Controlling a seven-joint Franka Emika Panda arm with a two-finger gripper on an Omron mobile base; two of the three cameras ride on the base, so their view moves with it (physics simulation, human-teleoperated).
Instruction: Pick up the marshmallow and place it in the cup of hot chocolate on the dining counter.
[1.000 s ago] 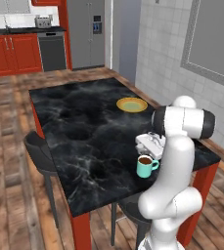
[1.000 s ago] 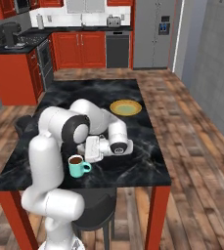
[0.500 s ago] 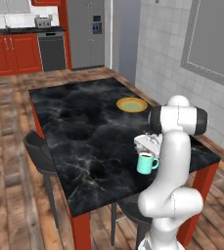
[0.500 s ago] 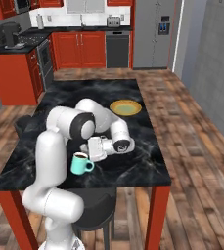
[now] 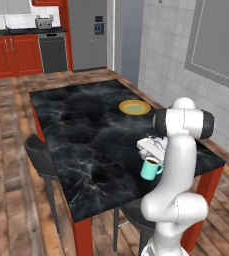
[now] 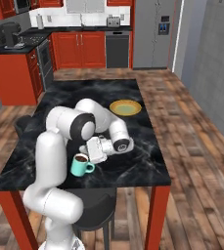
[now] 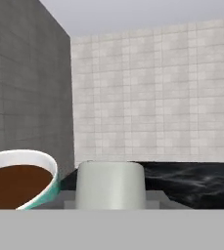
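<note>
I have the gripper clamped on the marshmallow, level with the mug's rim; the mug stands just beside it on the counter, leftward in hand view.

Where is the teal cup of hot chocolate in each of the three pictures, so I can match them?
Left base view: the cup of hot chocolate stands right of centre, near the counter's front edge.
Right base view: the cup stands left of centre, beside the gripper.
Hand view: its rim shows at lower left.
Shared landmark of both base views: the yellow plate.
</note>
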